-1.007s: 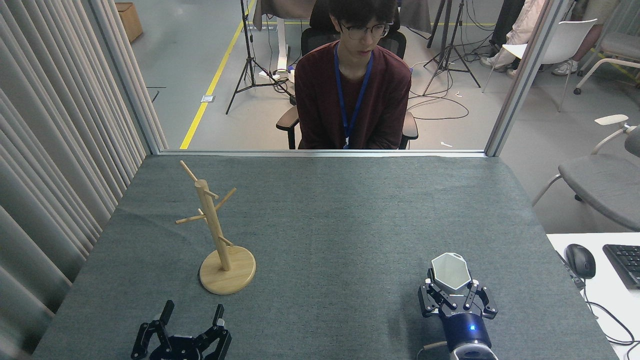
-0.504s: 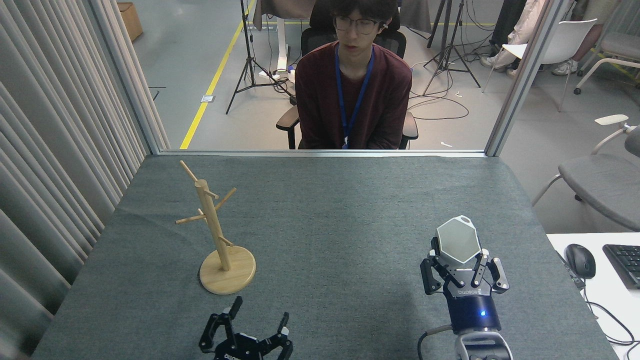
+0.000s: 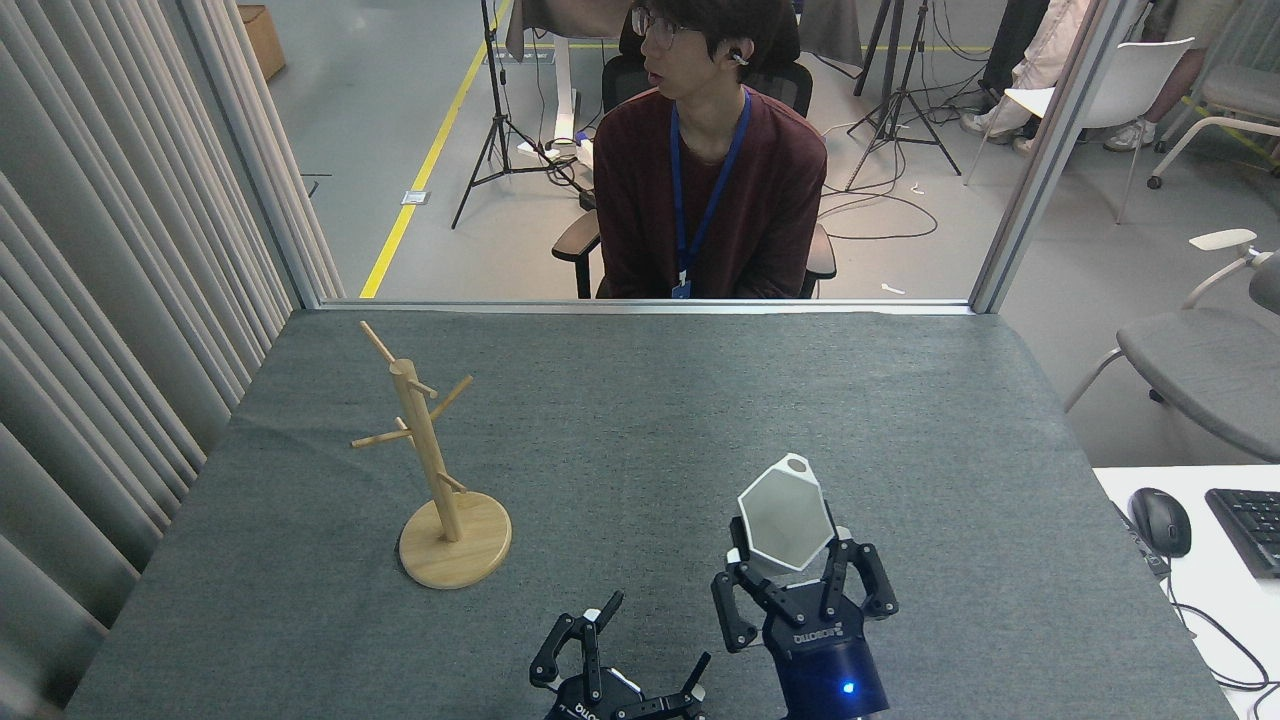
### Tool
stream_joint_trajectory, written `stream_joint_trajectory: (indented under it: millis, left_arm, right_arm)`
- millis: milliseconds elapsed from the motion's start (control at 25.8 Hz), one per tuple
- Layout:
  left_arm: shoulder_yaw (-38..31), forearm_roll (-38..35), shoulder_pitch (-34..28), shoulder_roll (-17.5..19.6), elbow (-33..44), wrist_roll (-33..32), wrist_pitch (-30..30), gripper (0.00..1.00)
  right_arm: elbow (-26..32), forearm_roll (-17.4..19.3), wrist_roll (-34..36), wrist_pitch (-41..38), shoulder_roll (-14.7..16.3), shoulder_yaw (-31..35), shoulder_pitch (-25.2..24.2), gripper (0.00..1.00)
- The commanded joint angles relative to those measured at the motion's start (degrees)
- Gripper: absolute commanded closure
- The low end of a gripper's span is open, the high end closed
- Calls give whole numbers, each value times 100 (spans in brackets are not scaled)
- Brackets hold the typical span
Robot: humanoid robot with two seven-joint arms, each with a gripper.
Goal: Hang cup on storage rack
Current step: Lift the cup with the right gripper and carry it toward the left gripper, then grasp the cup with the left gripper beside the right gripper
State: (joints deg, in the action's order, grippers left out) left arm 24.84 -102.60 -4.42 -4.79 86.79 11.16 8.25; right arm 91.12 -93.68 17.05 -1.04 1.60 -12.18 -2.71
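My right gripper (image 3: 788, 568) is shut on the cup (image 3: 785, 514), a white hexagonal cup held above the table near the front middle. Its open mouth faces me and its small loop tab points up and away. The storage rack (image 3: 430, 462), a light wooden mug tree with thin angled pegs on a round base, stands on the left of the table, well left of the cup. My left gripper (image 3: 650, 642) is open at the bottom edge, just left of the right gripper, with nothing between its fingers.
A grey cloth covers the table (image 3: 640, 400). A person (image 3: 705, 170) sits in a chair behind the far edge. Curtains hang along the left side. A white desk with a mouse (image 3: 1160, 520) and keyboard stands at the right.
My right gripper has lifted the cup and carried it left toward the table's middle. My left gripper has moved right along the front edge, closer to the right one.
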Motion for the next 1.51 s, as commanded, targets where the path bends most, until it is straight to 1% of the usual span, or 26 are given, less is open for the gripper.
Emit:
stream_joint_trajectory:
  millis: [0, 155, 387, 658, 891, 1085, 1123, 1201, 1239, 1317, 1394, 1472]
  left_arm:
    - [38, -23, 20, -5, -5, 1, 1, 1]
    - [38, -23, 11, 4, 13, 1, 1, 1]
    - [38, -23, 20, 4, 22, 9, 1, 1]
    - [38, -14, 20, 4, 31, 9, 1, 1]
    - [30, -14, 20, 4, 48, 18, 1, 1]
    - [30, -14, 2, 13, 57, 80, 1, 1]
    - [30, -5, 2, 13, 66, 80, 1, 4]
    - [21, -5, 11, 4, 57, 80, -8, 22]
    - [21, -5, 11, 4, 57, 80, -8, 27]
    - [12, -5, 11, 4, 57, 88, -8, 32]
    - [3, -5, 20, -5, 48, 80, -8, 40]
    - [3, -5, 28, -5, 48, 80, -8, 45]
  right_arm:
    - [20, -273, 18, 7, -222, -285, -81, 38]
    - [64, -388, 18, 7, -371, -504, -186, 37]
    - [99, -484, 36, 7, -380, -742, -432, 37]
    - [231, -493, 44, -2, -389, -759, -678, 35]
    - [345, -520, 44, 33, -362, -1058, -872, 34]
    - [398, -695, 53, 51, -345, -1243, -907, 34]
    - [398, -695, 53, 51, -345, -1260, -916, 34]
    - [398, -695, 53, 60, -345, -1260, -924, 34]
    - [398, -695, 53, 60, -345, -1260, -924, 34]
    - [398, -695, 106, 60, -336, -1260, -924, 34]
    - [398, -695, 141, 60, -336, -1260, -933, 34]
    - [398, -695, 150, 60, -336, -1260, -933, 34]
